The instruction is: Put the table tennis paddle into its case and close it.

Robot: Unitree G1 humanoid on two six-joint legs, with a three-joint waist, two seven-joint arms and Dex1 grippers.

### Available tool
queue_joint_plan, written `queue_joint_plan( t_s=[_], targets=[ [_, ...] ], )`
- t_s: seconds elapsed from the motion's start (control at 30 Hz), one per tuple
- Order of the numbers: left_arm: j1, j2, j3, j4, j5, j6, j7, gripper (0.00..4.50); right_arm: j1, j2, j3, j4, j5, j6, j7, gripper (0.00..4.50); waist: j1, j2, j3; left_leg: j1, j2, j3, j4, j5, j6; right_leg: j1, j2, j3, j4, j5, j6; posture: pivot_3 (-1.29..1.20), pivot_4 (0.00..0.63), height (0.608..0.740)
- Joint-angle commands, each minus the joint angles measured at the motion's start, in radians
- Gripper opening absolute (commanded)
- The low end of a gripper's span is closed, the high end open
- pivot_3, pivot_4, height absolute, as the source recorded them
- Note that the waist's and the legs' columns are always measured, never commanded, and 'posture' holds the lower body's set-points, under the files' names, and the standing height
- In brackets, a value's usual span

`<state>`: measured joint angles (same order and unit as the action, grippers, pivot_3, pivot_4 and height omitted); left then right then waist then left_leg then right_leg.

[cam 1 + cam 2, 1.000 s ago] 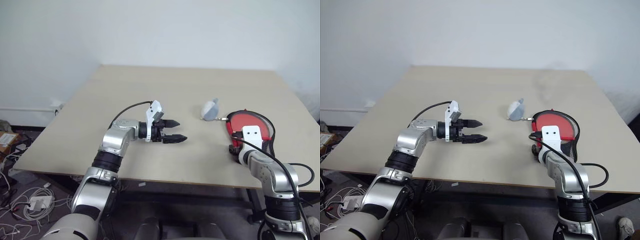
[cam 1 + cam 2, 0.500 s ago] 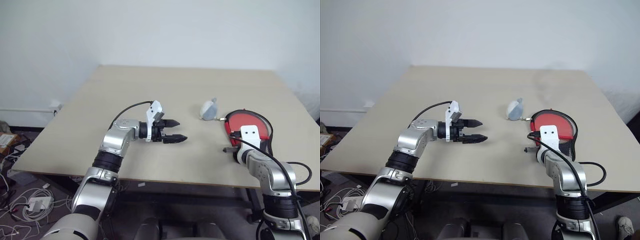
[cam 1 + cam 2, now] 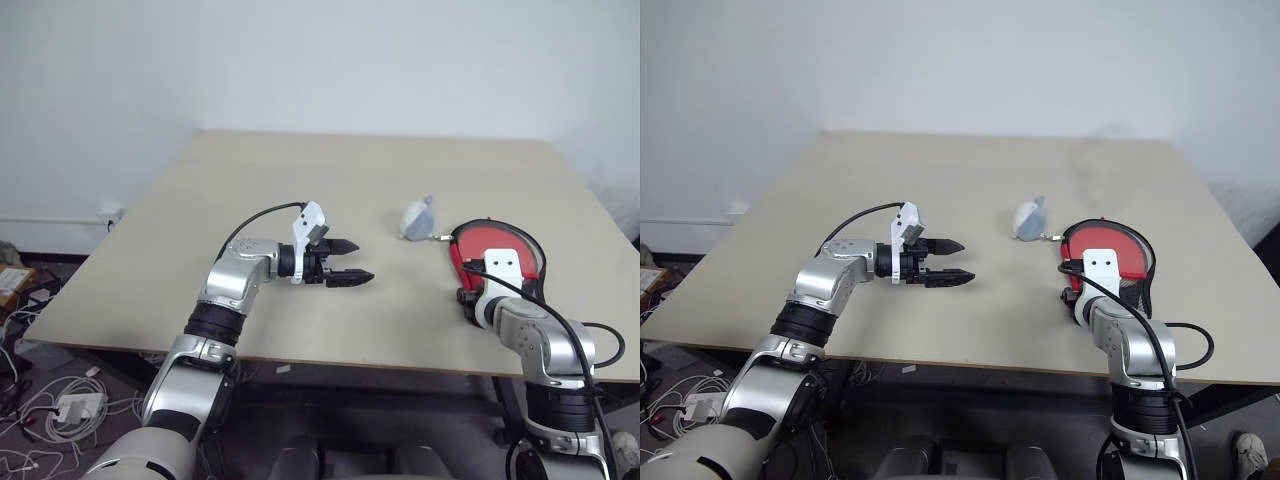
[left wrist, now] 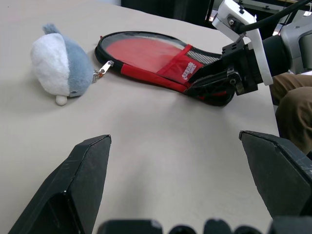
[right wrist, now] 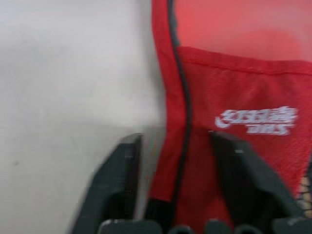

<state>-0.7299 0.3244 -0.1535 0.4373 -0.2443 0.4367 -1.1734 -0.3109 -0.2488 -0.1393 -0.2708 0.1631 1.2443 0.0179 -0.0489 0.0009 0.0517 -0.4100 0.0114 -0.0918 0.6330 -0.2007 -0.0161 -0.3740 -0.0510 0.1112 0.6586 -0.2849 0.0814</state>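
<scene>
The case (image 3: 497, 250) lies at the right of the frame on the tabletop (image 3: 300, 180) — zip not yet shut — its near edge between the parted right end effector (image 5: 180, 195), left end effector (image 3: 348, 261) released.

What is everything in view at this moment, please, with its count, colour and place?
Table: one, beige, against a white wall.
Case: one, red with black trim, flat near the table's right front edge.
Plush toy: one, grey and white, beside the case's rounded end, joined to its zip pull.
Cables: several, pale, on the floor at left.
Person's leg: brown trousers, off the table's right side.
Left end effector: black, open, above mid-table.
Right end effector: black, fingers astride the case's left edge.
</scene>
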Motion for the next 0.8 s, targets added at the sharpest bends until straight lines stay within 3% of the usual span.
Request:
queue_joint_plan(
  t_s=[0.03, 0.47, 0.8],
  targets=[
    [-0.015, 0.008, -0.009, -0.039, 0.003, -0.018, -0.002, 4.50, -0.014, -0.003, -0.027, 0.011, -0.028, 0.013, -0.027, 3.35, 0.001, 0.000, 0.000, 0.000, 0.000, 0.000, 0.000, 0.000, 0.000, 0.000, 0.000, 0.000, 0.000, 0.000, 0.000, 0.00, 0.000, 0.740],
    [-0.009, 0.011, -0.019, -0.048, 0.011, -0.039, 0.016, 4.50, -0.016, -0.088, 0.075, 0.088, -0.110, -0.018, -0.052, 3.35, 0.001, -0.001, 0.000, 0.000, 0.000, 0.000, 0.001, 0.000, 0.000, 0.001, 0.000, 0.000, 0.000, 0.000, 0.000, 0.00, 0.000, 0.740],
    [-0.017, 0.005, -0.017, -0.036, 0.018, -0.053, 0.029, 4.50, -0.015, -0.086, 0.098, 0.122, -0.100, 0.024, -0.025, 3.35, 0.002, -0.004, -0.002, 0.000, 0.000, -0.001, 0.001, 0.000, 0.000, 0.001, 0.000, -0.001, 0.000, 0.000, 0.000, 0.00, 0.000, 0.740]
  ],
)
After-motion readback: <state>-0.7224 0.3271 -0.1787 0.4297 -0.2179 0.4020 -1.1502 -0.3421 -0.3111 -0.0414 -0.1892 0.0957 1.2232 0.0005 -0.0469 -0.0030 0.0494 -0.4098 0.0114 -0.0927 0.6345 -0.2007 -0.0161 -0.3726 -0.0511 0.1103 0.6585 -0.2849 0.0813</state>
